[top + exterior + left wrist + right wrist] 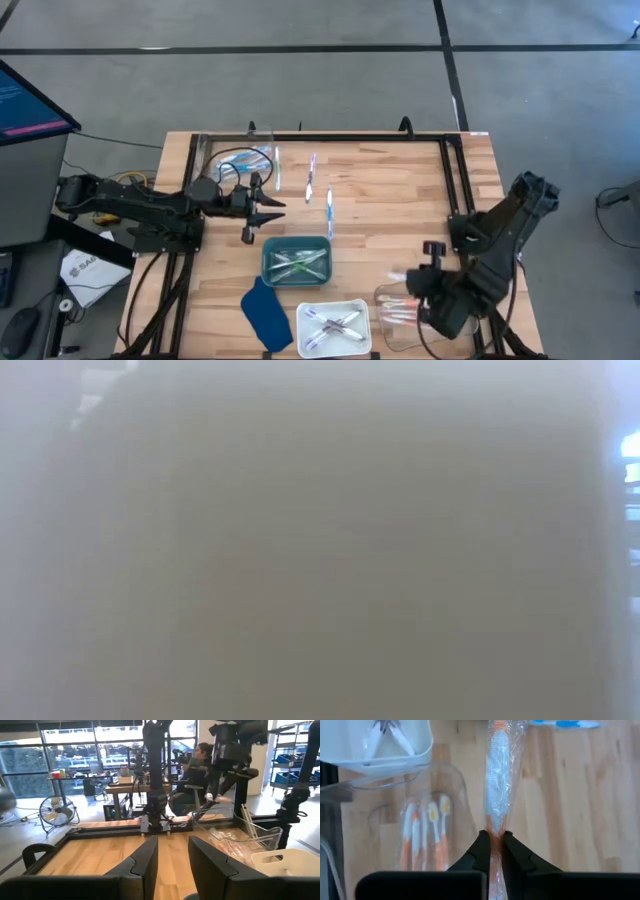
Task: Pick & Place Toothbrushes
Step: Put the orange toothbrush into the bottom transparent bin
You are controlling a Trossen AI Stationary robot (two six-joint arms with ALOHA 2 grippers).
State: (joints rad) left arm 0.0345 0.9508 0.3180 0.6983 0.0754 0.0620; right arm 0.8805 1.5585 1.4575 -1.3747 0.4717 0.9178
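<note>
The right gripper is pinched shut on a wrapped orange toothbrush, which sticks out from between its fingertips in clear film. It hangs over the near right part of the wooden table, just above a clear tray holding more orange toothbrushes. Beside that tray stands a white tray with pale brushes in it.

The left gripper waits over the table's left side, its two fingers a narrow gap apart with nothing between them. Near it sits a teal tray with green brushes, and a dark blue cloth-like piece lies at that tray's near corner. Three loose toothbrushes lie on the bare wood farther back, and another clear tray stands at the far left corner.

Beyond the table, the left wrist view shows a workshop with large windows, a floor fan, benches and a seated person.

The low view is a pale blur throughout and shows nothing usable. The right arm covers part of the clear tray from above.
</note>
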